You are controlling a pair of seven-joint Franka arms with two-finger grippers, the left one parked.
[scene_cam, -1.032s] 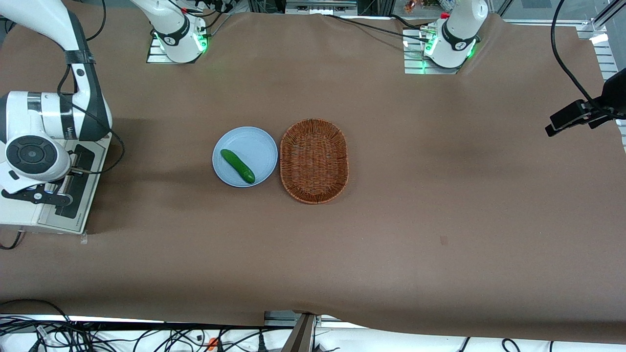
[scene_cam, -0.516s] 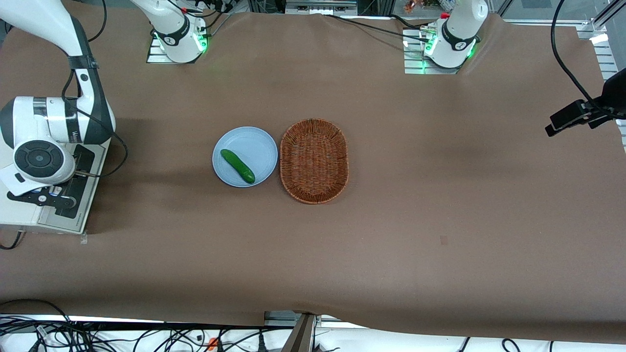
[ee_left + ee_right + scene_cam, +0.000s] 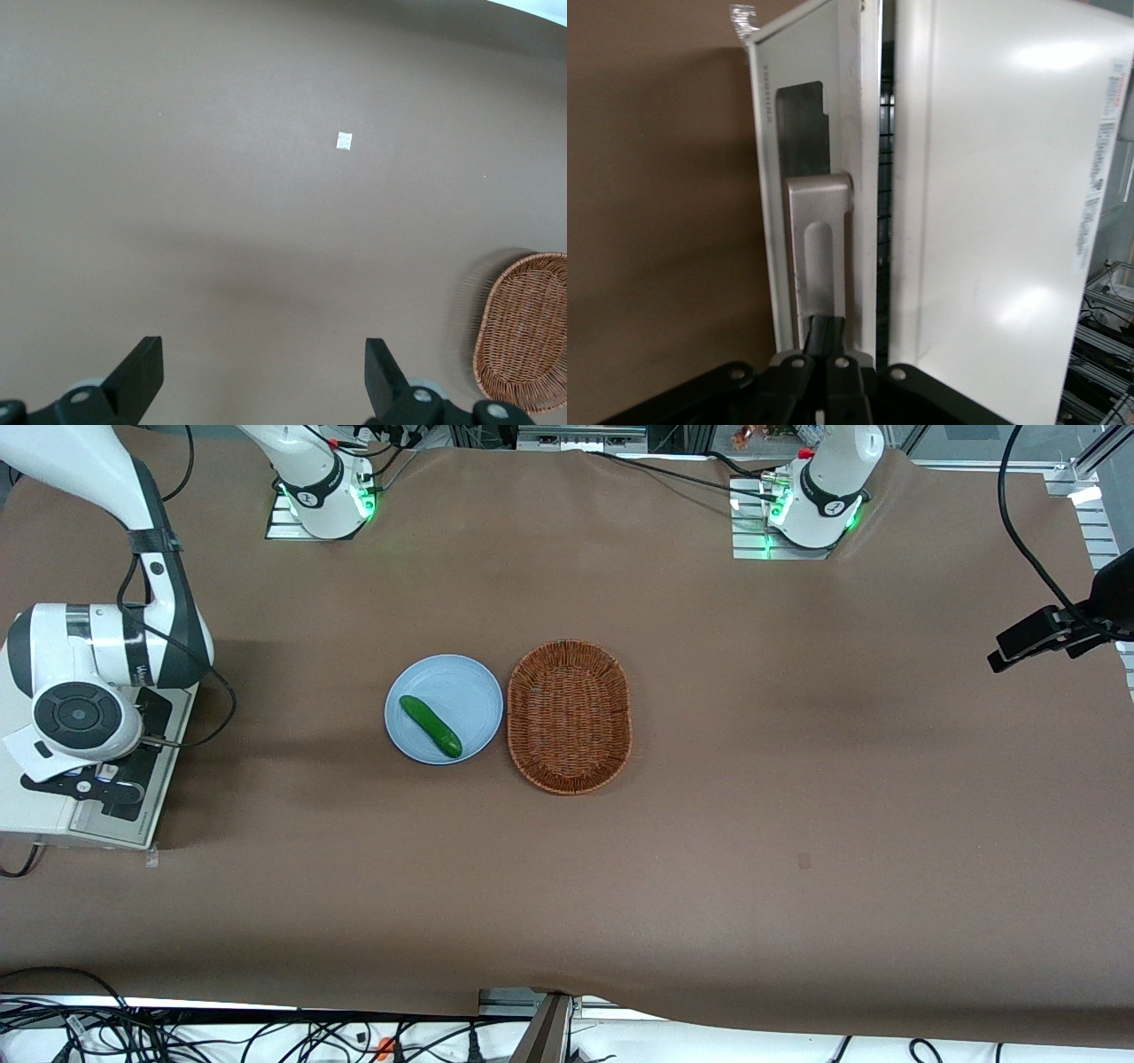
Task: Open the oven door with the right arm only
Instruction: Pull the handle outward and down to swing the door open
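The white toaster oven (image 3: pixel 31 810) stands at the working arm's end of the table. Its oven door (image 3: pixel 152 784) faces the table's middle, largely covered by the right arm (image 3: pixel 106 651). My gripper (image 3: pixel 89 786) hangs over the door. In the right wrist view the oven door (image 3: pixel 806 133) stands slightly ajar from the white oven body (image 3: pixel 992 221), with a dark gap between them. My gripper (image 3: pixel 829 329) is shut, its tips against the near end of the silver handle (image 3: pixel 819 248).
A blue plate (image 3: pixel 461 682) with a green cucumber (image 3: pixel 431 726) lies mid-table, beside a brown wicker basket (image 3: pixel 569 716), which also shows in the left wrist view (image 3: pixel 524 332). The arm bases (image 3: pixel 319 487) stand at the table's edge farthest from the front camera.
The right arm's wrist and round joint cap have shifted a little toward the table's middle over the oven. The gripper stays at the door.
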